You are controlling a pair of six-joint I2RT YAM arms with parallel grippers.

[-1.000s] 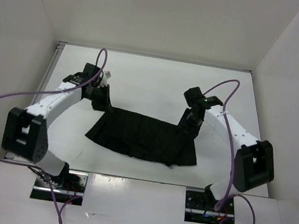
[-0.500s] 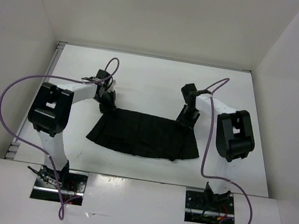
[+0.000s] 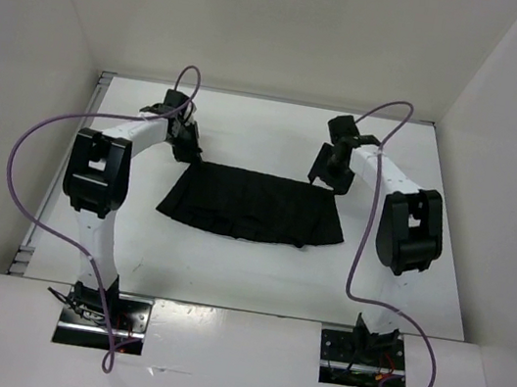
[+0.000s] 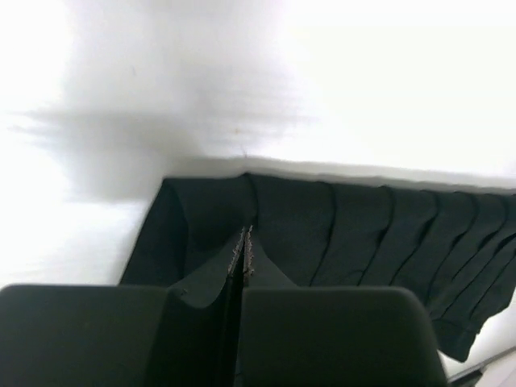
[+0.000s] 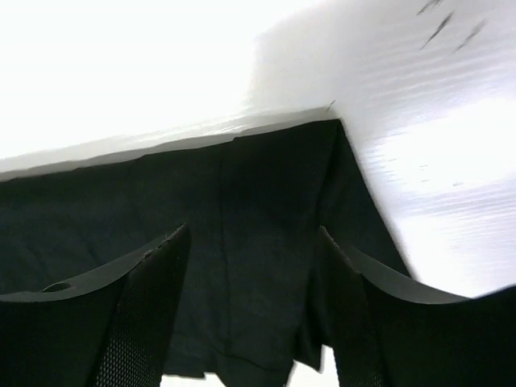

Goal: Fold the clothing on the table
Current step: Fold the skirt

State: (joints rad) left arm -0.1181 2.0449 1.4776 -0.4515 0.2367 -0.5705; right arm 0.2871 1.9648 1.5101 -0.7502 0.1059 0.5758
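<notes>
Since a second ago, both arms have reached out toward 12 o'clock and the skirt (image 3: 256,208) has slid with them, so it now lies farther from the bases than it did. The right pincer (image 3: 329,178) has also spread its jaws over that time.

From the overhead camera, I see the skirt flat on the white counter (image 3: 258,134), about midway between the two arms. Its long axis runs from 9 to 3 o'clock. The shorter edge faces 12 o'clock and the wider edge faces 6, and the pleats run between those two edges.

The left pincer (image 3: 186,149) sits at the skirt's 10 o'clock corner. On its wrist camera the jaws are pressed together over the black cloth, just inside the far edge. I cannot tell whether a fold of cloth is caught between them.

The right pincer is at the 2 o'clock corner. Its wrist camera shows the two fingers (image 5: 153,282) standing well apart with nothing between them, and the skirt's corner lies on the counter beneath the gap. I cannot make out whether the fingertips touch the fabric.

A purple cable (image 3: 25,164) loops off each arm. White walls (image 3: 267,26) close in the counter at 9, 12 and 3 o'clock.
</notes>
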